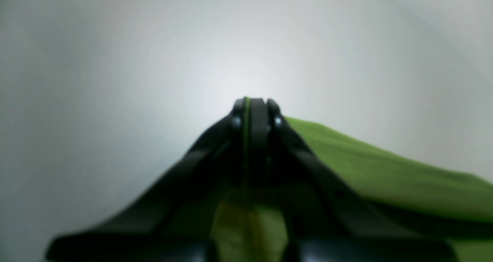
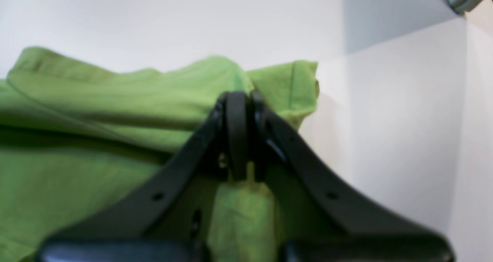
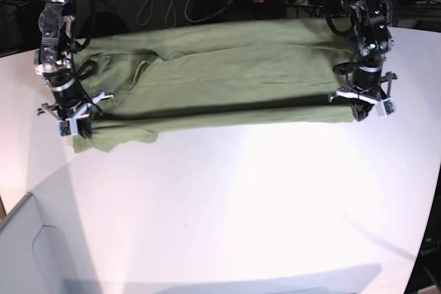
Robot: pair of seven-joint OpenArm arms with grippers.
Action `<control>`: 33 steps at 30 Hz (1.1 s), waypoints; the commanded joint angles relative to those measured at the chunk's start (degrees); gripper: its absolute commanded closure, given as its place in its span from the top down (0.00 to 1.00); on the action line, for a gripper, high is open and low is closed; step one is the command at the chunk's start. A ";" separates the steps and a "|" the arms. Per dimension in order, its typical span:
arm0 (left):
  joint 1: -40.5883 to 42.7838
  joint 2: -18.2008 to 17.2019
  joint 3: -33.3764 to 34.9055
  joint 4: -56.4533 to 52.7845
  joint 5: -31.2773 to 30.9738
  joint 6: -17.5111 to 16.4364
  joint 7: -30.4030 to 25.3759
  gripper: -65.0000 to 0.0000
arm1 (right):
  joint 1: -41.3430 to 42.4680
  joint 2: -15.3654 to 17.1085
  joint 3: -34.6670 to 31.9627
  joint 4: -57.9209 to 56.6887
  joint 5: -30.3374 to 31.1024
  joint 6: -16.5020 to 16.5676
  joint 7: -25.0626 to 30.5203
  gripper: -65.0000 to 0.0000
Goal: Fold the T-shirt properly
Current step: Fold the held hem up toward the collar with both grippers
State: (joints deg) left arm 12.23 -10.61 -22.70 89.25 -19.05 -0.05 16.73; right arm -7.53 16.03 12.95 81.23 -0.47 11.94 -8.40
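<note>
- Two grippers engage one olive-green T-shirt; the garment lies across the far part of the white table, its long dimension running from one arm to the other.
- Left gripper: fingertips pressed together on the near edge of the T-shirt, at the right side of the base view; in the left wrist view a thin strip of green fabric stands between the dark fingers, and the fabric edge slopes down and away to the right of them.
- Right gripper: fingertips pressed together, pinching the near edge of the T-shirt at the left side of the base view; the fabric bunches around the tips, and a short hemmed flap projects just beside them in the right wrist view.
- Near edge of the T-shirt: drawn into a narrow band between the two grippers; a dark shadow line runs beneath the fold, and a loose, creased portion spreads toward the near side of the table by the right gripper.
- Body of the T-shirt: extends behind the band to the far side; several creases cross it, the most marked near the right arm.
</note>
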 commanded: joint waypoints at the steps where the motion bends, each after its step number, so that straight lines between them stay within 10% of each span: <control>1: -0.14 -0.60 -0.29 0.90 -0.16 0.19 -1.39 0.00 | 0.63 0.89 0.46 1.01 -0.01 0.06 1.59 0.00; 33: 2.06 -0.60 -0.03 0.99 -0.16 0.10 -1.39 0.00 | -4.56 1.15 0.54 3.03 -0.10 -0.03 1.50 0.00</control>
State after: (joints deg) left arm 14.57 -10.50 -22.63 89.25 -19.05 -0.05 16.73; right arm -12.60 16.23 13.02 83.37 -0.89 11.94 -8.38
